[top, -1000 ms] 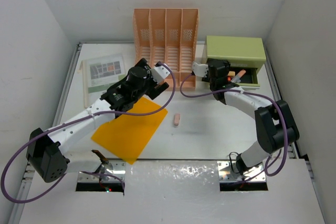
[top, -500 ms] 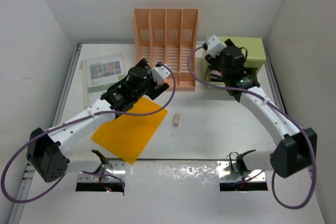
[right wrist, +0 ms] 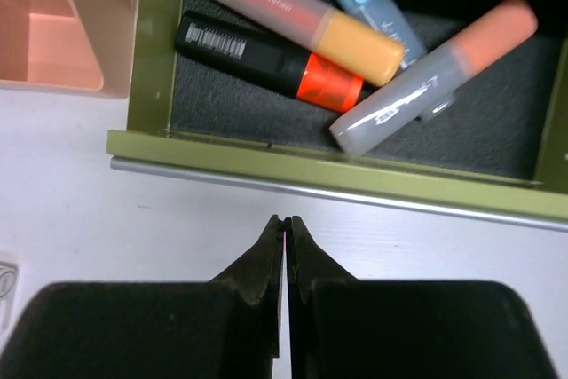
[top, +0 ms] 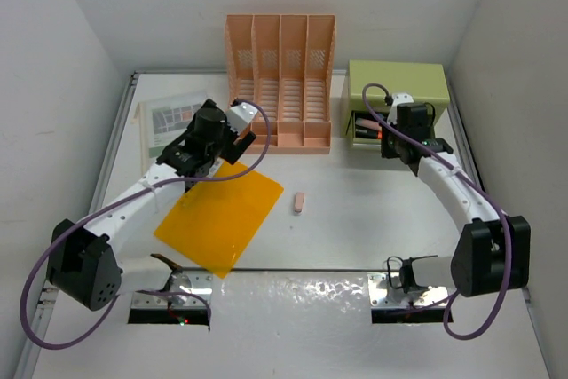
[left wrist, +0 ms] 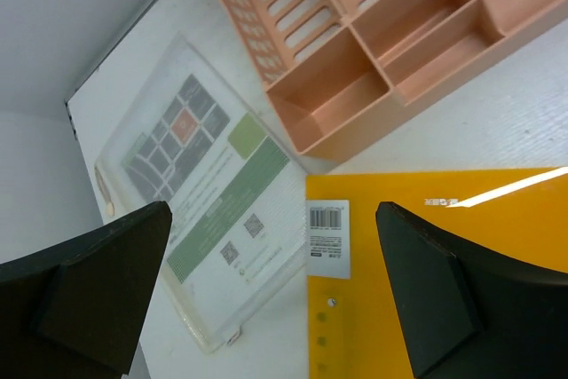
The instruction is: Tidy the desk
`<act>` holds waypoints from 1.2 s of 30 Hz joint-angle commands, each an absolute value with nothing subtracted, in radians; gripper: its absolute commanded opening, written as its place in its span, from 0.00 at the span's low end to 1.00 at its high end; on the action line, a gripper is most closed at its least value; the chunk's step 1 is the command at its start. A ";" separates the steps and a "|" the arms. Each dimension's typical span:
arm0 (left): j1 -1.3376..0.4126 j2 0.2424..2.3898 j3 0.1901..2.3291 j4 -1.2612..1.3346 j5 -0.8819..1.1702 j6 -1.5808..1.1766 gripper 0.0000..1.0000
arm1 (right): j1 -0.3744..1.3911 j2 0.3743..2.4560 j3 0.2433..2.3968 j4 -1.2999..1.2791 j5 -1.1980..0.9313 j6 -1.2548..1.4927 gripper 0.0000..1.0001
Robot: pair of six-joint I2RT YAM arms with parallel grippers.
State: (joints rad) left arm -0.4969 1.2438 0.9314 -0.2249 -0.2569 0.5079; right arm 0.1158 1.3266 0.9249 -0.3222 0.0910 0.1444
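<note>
The desk (top: 355,219) is a white tabletop. On it lie an orange folder (top: 222,215) (left wrist: 444,264) and a clear sleeve with a printed sheet (top: 173,123) (left wrist: 204,184). My left gripper (top: 202,155) (left wrist: 273,219) hangs wide open over the gap between the sleeve and the folder's barcode corner, holding nothing. A green drawer box (top: 396,84) has its drawer (right wrist: 337,170) pulled out, with several markers (right wrist: 302,19) inside. My right gripper (top: 383,135) (right wrist: 286,219) is shut and empty, just in front of the drawer's front edge.
A peach slotted file rack (top: 280,77) (left wrist: 373,68) stands at the back middle, next to the drawer box. A small pink stapler (top: 299,202) lies right of the folder. White walls close the desk in on three sides.
My right gripper has left the drawer, swung over the box and come down before the drawer front, closing with nothing in it. The left arm moved left from the rack toward the sleeve.
</note>
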 commanded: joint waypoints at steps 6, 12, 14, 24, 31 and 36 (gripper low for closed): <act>-0.460 1.246 0.905 -0.178 -0.216 0.483 1.00 | 0.117 1.324 0.859 -0.279 0.034 0.241 0.00; -0.460 1.261 0.910 -0.184 -0.196 0.482 1.00 | 0.115 1.425 0.926 -0.261 0.138 0.207 0.00; -0.460 1.261 0.910 -0.186 -0.196 0.483 1.00 | 0.112 1.434 0.945 -0.242 0.169 0.192 0.00; -0.456 1.278 0.905 -0.178 -0.198 0.486 1.00 | 0.089 1.566 1.068 -0.180 0.186 0.158 0.00; -0.456 1.298 0.907 -0.179 -0.193 0.488 1.00 | 0.083 1.631 1.141 -0.153 0.221 0.118 0.00; -0.454 1.305 0.911 -0.181 -0.190 0.486 1.00 | 0.081 1.669 1.193 -0.149 0.222 0.100 0.00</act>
